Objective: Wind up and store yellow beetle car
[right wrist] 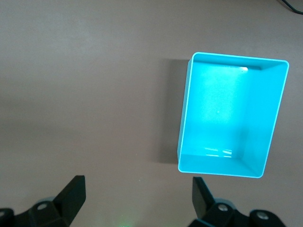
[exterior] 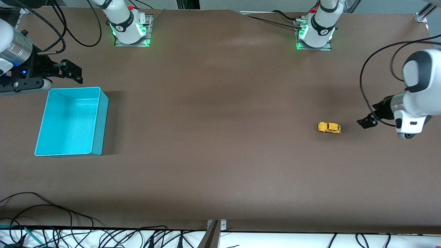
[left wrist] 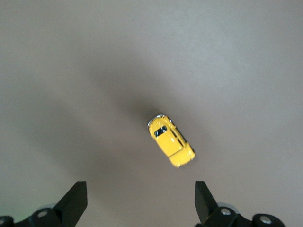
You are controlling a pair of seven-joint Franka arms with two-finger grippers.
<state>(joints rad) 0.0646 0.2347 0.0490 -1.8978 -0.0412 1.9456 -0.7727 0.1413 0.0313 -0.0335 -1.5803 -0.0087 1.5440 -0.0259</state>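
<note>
The yellow beetle car (exterior: 329, 127) stands on its wheels on the brown table, toward the left arm's end. My left gripper (exterior: 368, 122) hangs open over bare table just beside the car, closer to that end of the table. In the left wrist view the car (left wrist: 171, 141) lies ahead of the left gripper (left wrist: 139, 187), outside its spread fingers. Nothing is between them. My right gripper (exterior: 70, 72) waits open and empty over the table at the right arm's end, beside the turquoise bin (exterior: 100, 124). The right wrist view shows that gripper (right wrist: 137, 183) apart from the bin (right wrist: 185, 113).
The turquoise bin is empty and sits at the right arm's end of the table. Brown tabletop stretches between the bin and the car. Loose cables (exterior: 69, 234) run along the table edge nearest the front camera. The two arm bases (exterior: 129, 26) stand at the edge farthest from it.
</note>
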